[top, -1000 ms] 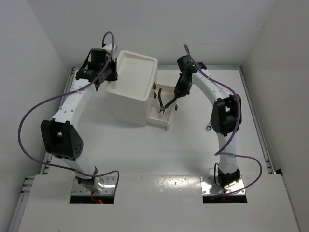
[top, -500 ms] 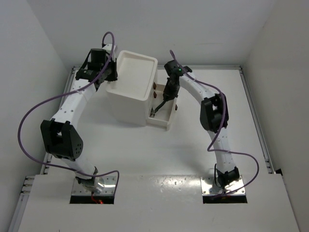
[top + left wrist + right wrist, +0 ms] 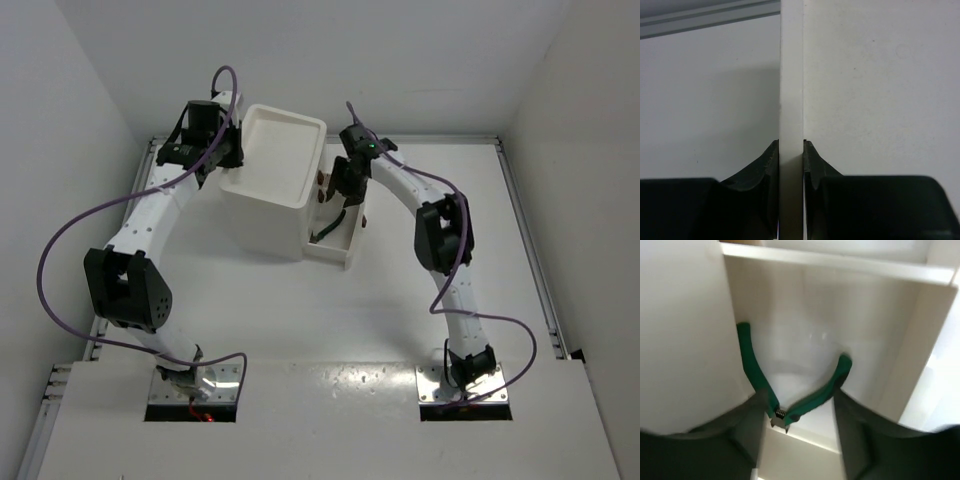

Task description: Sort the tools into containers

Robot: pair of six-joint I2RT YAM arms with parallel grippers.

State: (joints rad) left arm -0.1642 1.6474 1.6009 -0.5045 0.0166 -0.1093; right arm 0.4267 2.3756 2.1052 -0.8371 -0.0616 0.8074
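Top view: since a second ago the right arm has swung leftward. This carried the right gripper (image 3: 343, 192) from the drawer's right side to just above the pulled-out white plastic drawer (image 3: 333, 253) at frame centre. The dark green-handled pliers (image 3: 328, 228) now lie inside it. The left gripper (image 3: 226, 160) sits at the upper-left edge of the white boxy drawer unit (image 3: 262, 225).

Left wrist view: its fingers (image 3: 771, 160) clamp the unit's thin white wall.

Right wrist view: the pliers (image 3: 785, 410) rest at lower centre, handles spread, between the right gripper's parted fingers.
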